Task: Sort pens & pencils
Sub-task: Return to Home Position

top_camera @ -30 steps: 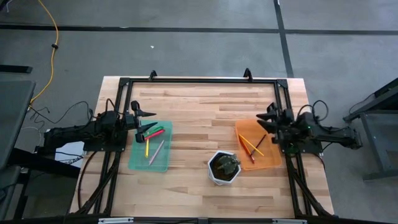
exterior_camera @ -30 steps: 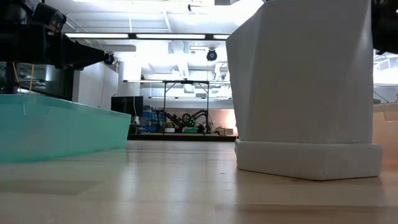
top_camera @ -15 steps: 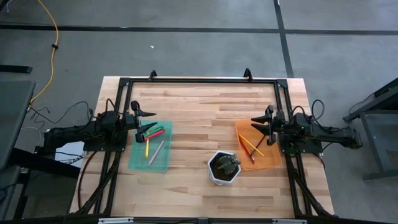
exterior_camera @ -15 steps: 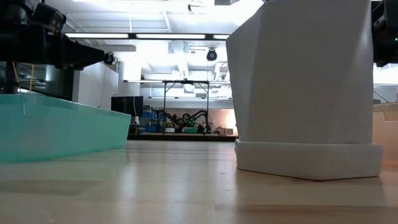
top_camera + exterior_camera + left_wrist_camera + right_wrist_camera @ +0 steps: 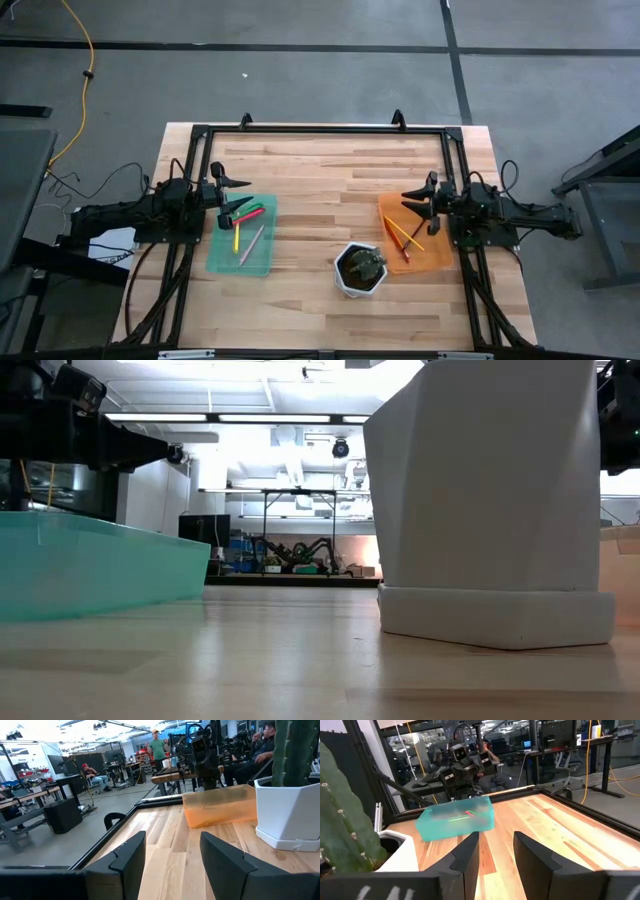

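Several pens, pink [image 5: 254, 214], green [image 5: 251, 209], yellow [image 5: 237, 238] and grey [image 5: 252, 243], lie in the teal tray [image 5: 225, 262] at the table's left. Three thin pencils [image 5: 405, 236] lie in the orange tray [image 5: 437, 258] at the right. My left gripper [image 5: 245, 195] stands open and level above the teal tray's far left corner, empty [image 5: 172, 840]. My right gripper [image 5: 406, 200] hovers open and level over the orange tray's far end, nothing between its fingers [image 5: 495, 840].
A white hexagonal pot [image 5: 360, 270] with a cactus stands near the table's front, between the trays, beside the orange one; it fills the low view's right [image 5: 490, 500]. A black frame [image 5: 320, 130] runs round the table. People [image 5: 159, 747] are in the room beyond.
My right gripper has tipped down from slanting up to level, its fingertips now reaching farther toward the table's left over the orange tray. Its finger gap looks the same. The pens and pencils have stayed where they were.
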{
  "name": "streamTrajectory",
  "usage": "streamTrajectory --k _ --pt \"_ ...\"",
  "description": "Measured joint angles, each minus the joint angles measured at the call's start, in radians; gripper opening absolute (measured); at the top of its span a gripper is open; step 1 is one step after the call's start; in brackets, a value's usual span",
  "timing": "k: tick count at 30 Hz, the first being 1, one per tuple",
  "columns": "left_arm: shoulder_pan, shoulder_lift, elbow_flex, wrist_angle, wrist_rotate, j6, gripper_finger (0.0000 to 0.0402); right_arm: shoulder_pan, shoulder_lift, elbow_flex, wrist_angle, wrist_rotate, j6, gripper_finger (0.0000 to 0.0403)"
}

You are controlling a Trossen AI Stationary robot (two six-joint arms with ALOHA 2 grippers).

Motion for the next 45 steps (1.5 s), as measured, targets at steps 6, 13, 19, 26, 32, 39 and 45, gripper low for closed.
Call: streamTrajectory --k 6,13,19,26,32,39,45 --pt "0.0 0.0 0.0 0.0 0.0 0.0 0.0175 0.0 0.0 0.0 -0.001 -0.002 0.0 0.0113" --pt "0.0 0.0 0.0 0.0 0.0 0.0 0.0175 0.0 0.0 0.0 -0.002 -0.007 0.0 0.0113" --pt "0.0 0.0 0.0 0.0 0.0 0.0 0.0175 0.0 0.0 0.0 -0.002 -0.007 0.003 0.0113" --pt "0.0 0.0 0.0 0.0 0.0 0.0 0.0175 0.0 0.0 0.0 -0.003 -0.007 0.022 0.0113" --pt "0.0 0.0 0.0 0.0 0.0 0.0 0.0175 0.0 0.0 0.0 -0.004 -0.007 0.023 0.0113" --pt "0.0 0.0 0.0 0.0 0.0 0.0 0.0175 0.0 0.0 0.0 -0.004 -0.007 0.026 0.0113" --pt "0.0 0.0 0.0 0.0 0.0 0.0 0.0175 0.0 0.0 0.0 -0.004 -0.006 0.026 0.0113"
